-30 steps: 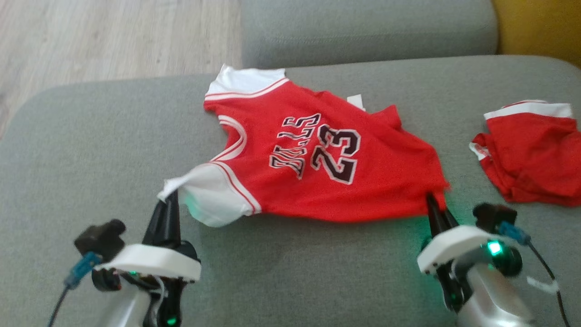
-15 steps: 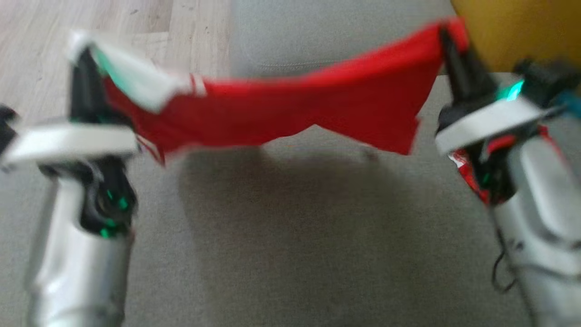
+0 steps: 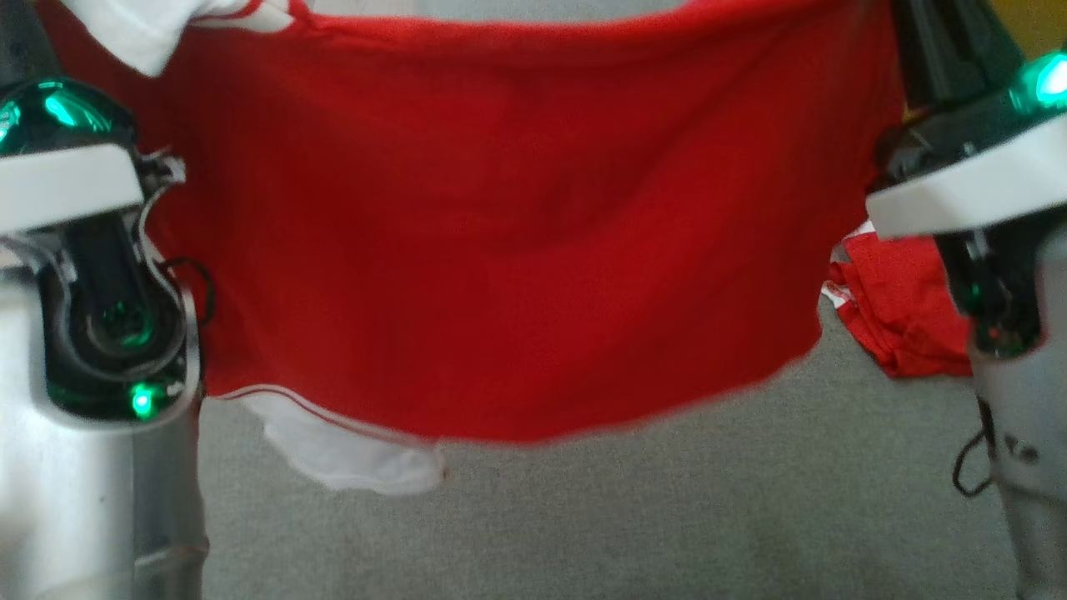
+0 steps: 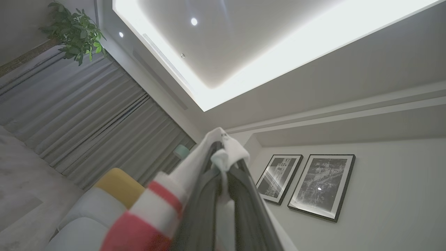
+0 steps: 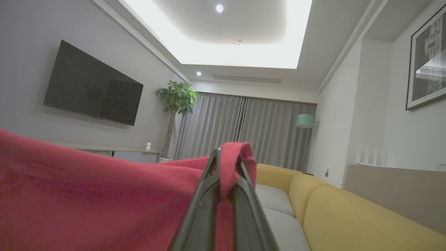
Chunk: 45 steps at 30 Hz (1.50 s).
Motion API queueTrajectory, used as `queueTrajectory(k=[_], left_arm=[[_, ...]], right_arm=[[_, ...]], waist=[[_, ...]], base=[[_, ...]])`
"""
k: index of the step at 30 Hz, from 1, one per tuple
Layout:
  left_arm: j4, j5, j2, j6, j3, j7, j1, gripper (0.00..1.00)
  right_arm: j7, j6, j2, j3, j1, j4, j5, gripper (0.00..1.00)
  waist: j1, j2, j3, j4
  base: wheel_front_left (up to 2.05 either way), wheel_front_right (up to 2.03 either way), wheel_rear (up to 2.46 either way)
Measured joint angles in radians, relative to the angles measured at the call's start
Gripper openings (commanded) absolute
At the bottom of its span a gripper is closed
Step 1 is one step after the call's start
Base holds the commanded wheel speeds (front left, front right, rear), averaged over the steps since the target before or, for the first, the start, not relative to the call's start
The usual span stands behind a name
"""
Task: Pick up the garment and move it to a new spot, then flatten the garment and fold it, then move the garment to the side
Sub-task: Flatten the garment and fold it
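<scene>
Left wrist view: the left gripper (image 4: 220,148) rises from 6 o'clock to the centre. Its two dark fingers are pressed together on a white sleeve of the red fabric garment with white striped sleeves (image 4: 158,205). The white cloth wraps over the fingertips, and the red and white bands trail off toward 7 o'clock. A leafy green potted plant (image 4: 75,29) shows at 10 o'clock above long grey pleated curtains (image 4: 90,118). Two black-framed monochrome pictures (image 4: 306,184) hang on the wall at 4 o'clock.

Right wrist view: the right gripper (image 5: 227,153) also comes up from 6 o'clock, its jaws closed tight on a red edge of the garment. That edge folds over the tips, and the rest of the cloth stretches away to 9 o'clock and fills the lower left. A flat black wall-mounted television (image 5: 92,94) sits at 10 o'clock. A mustard-yellow upholstered sofa (image 5: 348,216) lies at 4 o'clock.

Head view: the garment is off the seat, held up between the two arms as a wide red sheet that runs from 9 o'clock to 3 o'clock. One white sleeve is at 11 o'clock and the other dangles at 7 o'clock. Beneath it, from 5 to 7 o'clock, lies the grey woven sofa cushion (image 3: 625,533). A second crumpled red cloth with white trim (image 3: 904,317) rests on that cushion at 3 o'clock, just beside the right forearm and apart from the hanging garment.
</scene>
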Motion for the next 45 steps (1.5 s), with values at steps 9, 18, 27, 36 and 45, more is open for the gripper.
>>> queueTrajectory(k=[9,18,27,36,45], left_arm=[[0.107,0.047,0.06,0.018,-0.054,0.08,-0.009,0.0],[0.59,0.072,0.102,-0.074,-0.06,0.096,-0.404,0.0],[0.913,0.11,0.093,-0.201,-0.042,-0.079,-0.768,0.0],[1.083,0.116,0.035,-0.292,-0.13,-0.118,-0.613,0.0],[1.082,0.08,0.033,-0.303,-0.208,-0.124,-0.29,0.0]], right_arm=[[0.127,0.0,0.042,-0.037,0.038,0.042,-0.018,0.0],[0.039,0.0,0.033,0.02,-0.384,0.484,0.007,0.0],[-0.29,0.0,0.028,0.015,-0.753,0.832,-0.105,0.0],[-0.338,0.0,0.022,0.122,-0.61,1.056,-0.06,0.0],[-0.228,0.0,-0.028,0.315,-0.401,1.098,0.117,0.0]], waist=[[0.0,0.0,0.076,0.004],[0.0005,0.0,0.26,0.013],[0.0004,0.0,0.409,0.043],[0.0002,-0.0001,0.429,0.095],[-0.0001,0.0,0.367,0.114]], base=[[0.0,0.0,0.0],[0.0,0.0,0.0],[0.0,0.0,0.0],[0.0,0.0,0.0],[0.0,0.0,0.0]])
